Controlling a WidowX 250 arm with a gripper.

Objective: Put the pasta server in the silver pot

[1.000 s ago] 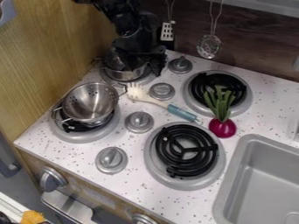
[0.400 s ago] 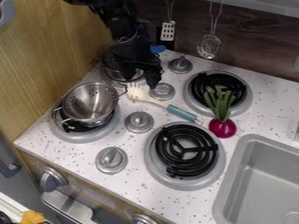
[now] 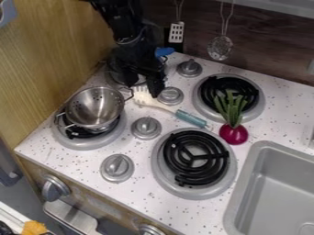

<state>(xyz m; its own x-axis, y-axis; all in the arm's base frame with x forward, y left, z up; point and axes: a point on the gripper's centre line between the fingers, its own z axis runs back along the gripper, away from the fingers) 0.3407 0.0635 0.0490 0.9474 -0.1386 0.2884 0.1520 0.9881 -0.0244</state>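
The gripper hangs over the back left of the stove, open, its fingers apart just above the pasta server's head. On the counter lies the pasta server, its pale toothed head up and left towards the gripper and its teal handle down and right. Nothing is visibly held. Behind the gripper, on the back left burner, stands the silver pot, mostly hidden by the black fingers and wrist.
A silver colander sits on the front left burner, close to the server's head. A purple onion with green leaves lies beyond the handle. Knobs flank the server. Something blue shows behind the gripper.
From over the silver pot, the gripper has come forward to the server's head, and its fingers stand wider apart. The blue thing has come into view behind it.
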